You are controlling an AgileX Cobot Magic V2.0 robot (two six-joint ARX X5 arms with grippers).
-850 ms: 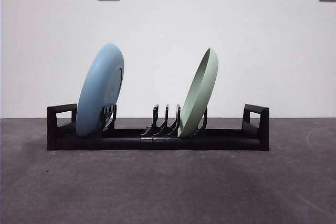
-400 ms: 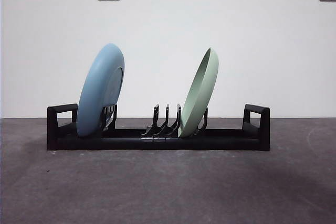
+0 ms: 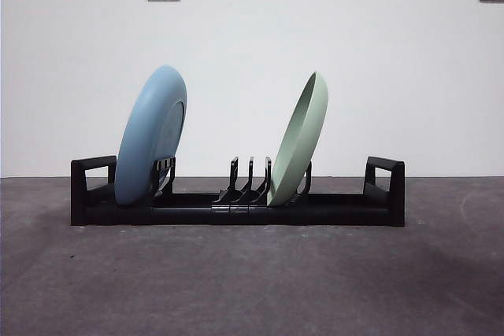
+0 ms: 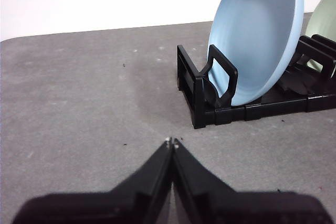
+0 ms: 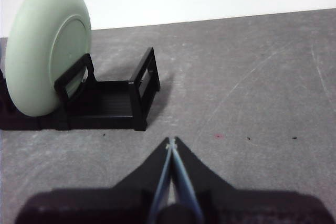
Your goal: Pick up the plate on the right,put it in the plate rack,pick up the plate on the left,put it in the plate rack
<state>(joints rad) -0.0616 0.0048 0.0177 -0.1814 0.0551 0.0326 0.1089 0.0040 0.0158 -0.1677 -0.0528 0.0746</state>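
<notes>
In the front view I saw the plate rack [image 3: 236,208] at centre frame, the blue plate [image 3: 150,138] slotted at its left end and the green plate [image 3: 299,141] right of middle, both leaning.

On the left wrist view, the left gripper [image 4: 172,142] was pinched closed, empty, over bare table.

The right gripper [image 5: 171,141] looked likewise. I judged both placements done; best to keep both arms well clear of the rack.

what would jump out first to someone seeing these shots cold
Two plates standing on edge in the long black plate rack: a blue plate near its left end and a green plate right of the middle, both leaning right in the front view. Next, each wrist view shows a gripper over bare grey table, the left gripper and the right gripper, jaws shut and holding nothing.
</notes>
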